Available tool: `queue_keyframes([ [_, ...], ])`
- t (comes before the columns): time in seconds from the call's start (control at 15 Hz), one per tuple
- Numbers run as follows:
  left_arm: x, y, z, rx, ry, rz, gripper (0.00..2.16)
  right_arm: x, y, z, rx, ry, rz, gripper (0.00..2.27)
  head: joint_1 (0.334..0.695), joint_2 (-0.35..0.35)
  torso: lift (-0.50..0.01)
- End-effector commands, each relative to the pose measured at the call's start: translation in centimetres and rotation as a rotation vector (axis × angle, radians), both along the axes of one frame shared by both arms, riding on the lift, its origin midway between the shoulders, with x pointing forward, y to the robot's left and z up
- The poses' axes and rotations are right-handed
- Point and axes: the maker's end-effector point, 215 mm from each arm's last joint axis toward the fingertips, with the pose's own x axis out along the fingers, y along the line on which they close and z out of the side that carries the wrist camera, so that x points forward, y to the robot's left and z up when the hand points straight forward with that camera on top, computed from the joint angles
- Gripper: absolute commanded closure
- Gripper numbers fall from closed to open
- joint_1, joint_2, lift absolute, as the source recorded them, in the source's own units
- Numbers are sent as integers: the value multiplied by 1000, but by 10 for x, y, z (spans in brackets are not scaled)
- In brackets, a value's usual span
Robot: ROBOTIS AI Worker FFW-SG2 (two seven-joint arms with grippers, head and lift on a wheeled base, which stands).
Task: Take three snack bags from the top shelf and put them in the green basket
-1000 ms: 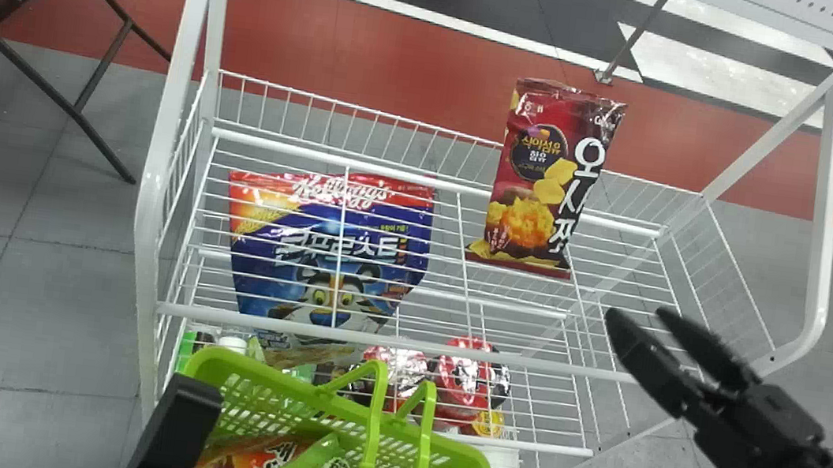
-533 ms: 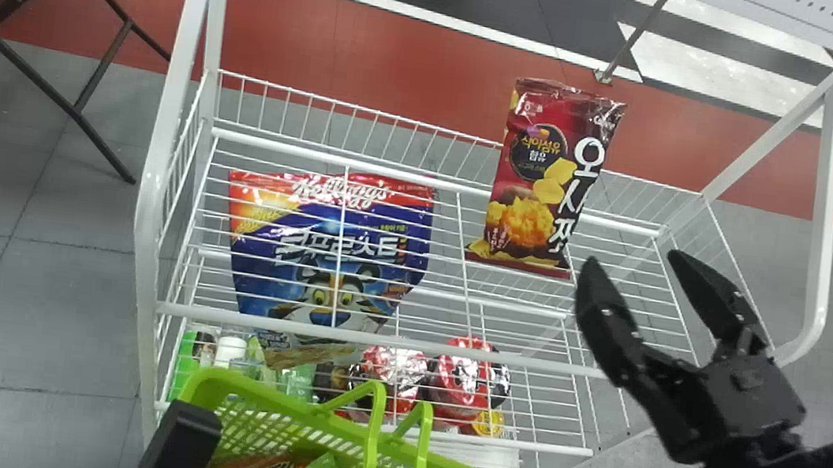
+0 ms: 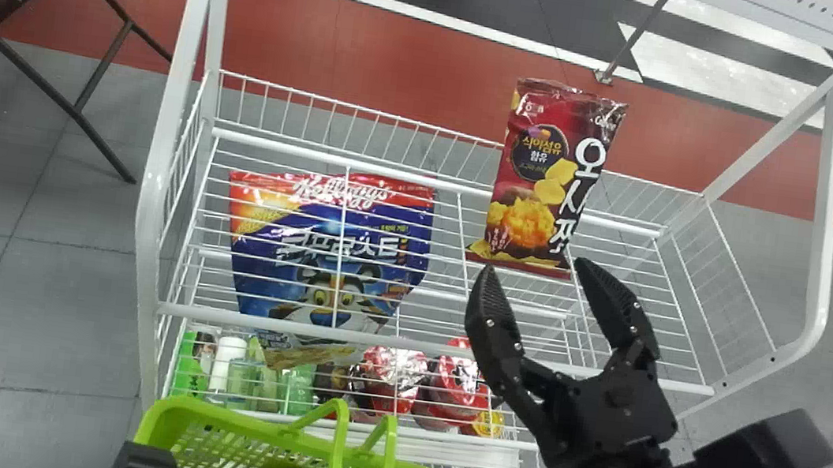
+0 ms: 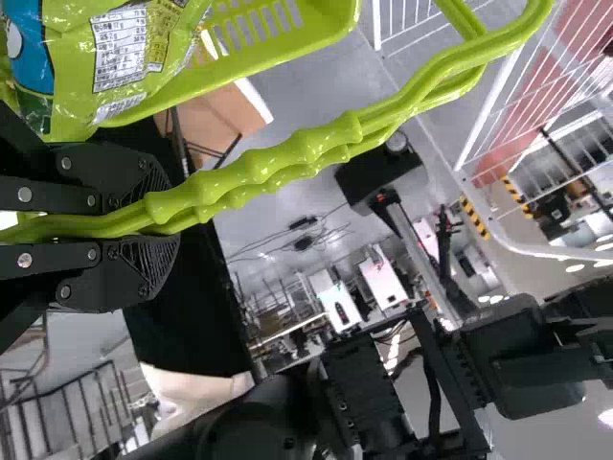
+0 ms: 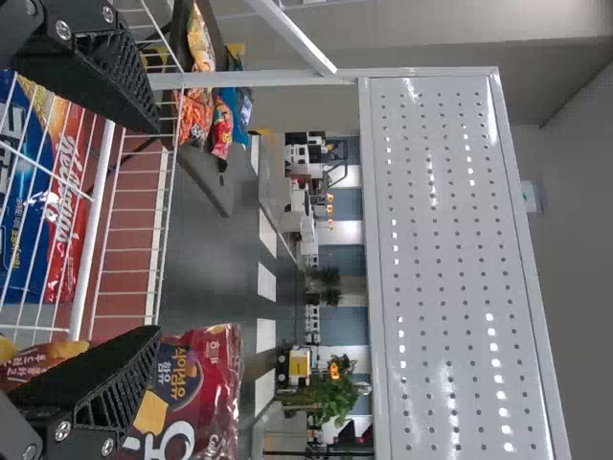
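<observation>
Red snack bag (image 3: 539, 177) stands beyond the right jaws.

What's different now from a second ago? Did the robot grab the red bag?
Not yet. The right gripper moved left, towards the red snack bag, and its fingers stayed open. The green basket, held at its handles by the left gripper, shifted a little left and nearer the robot. The red bag and blue cereal bag stayed put.
</observation>
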Motion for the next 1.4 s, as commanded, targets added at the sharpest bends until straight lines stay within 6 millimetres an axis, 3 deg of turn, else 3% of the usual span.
queue_keyframes([
  [0.0,2,3,0,-5,-11,27,1055,1,2,-2,1,0,4,66,695,-350,-29],
  [1.33,9,4,2,-5,-21,38,1055,11,-1,1,1,-15,-8,60,695,-350,-29],
])
